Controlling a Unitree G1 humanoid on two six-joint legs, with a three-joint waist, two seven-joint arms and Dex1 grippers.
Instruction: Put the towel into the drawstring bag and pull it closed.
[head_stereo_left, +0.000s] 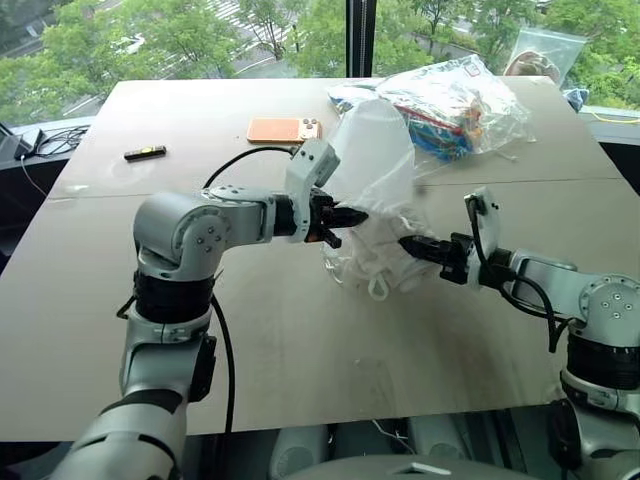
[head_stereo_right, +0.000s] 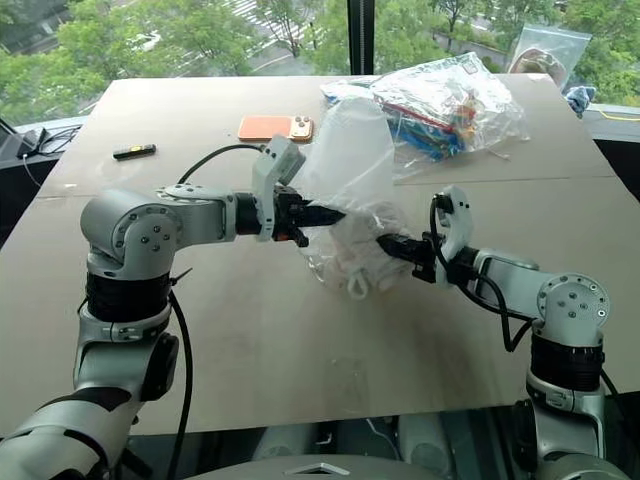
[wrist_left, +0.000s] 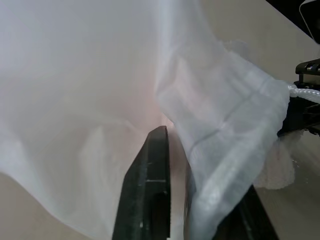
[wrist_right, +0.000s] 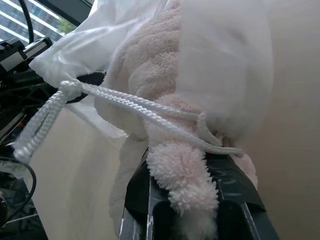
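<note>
Towel going into drawstring bag, held above the table between both grippers.

Head view: bag (head_stereo_left: 375, 190), thin, limp, light; left gripper (head_stereo_left: 345, 222) at its rim, jaws parted.
Right wrist view: soft towel (wrist_right: 165, 85) half inside; right gripper (wrist_right: 192, 192) pinching it; take the cord (wrist_right: 125, 102) to close.

Both arms reach inward over the table, grippers facing each other.

The left arm bends at the elbow and extends rightward, its left gripper (head_stereo_left: 345, 222) pointing right and slightly down, fingers parted a little with bag fabric lying over them. The right arm stretches from the right edge leftward, its right gripper (head_stereo_left: 412, 245) lower and nearer, fingers (wrist_right: 150, 185) closed on the towel (wrist_right: 182, 172).
</note>
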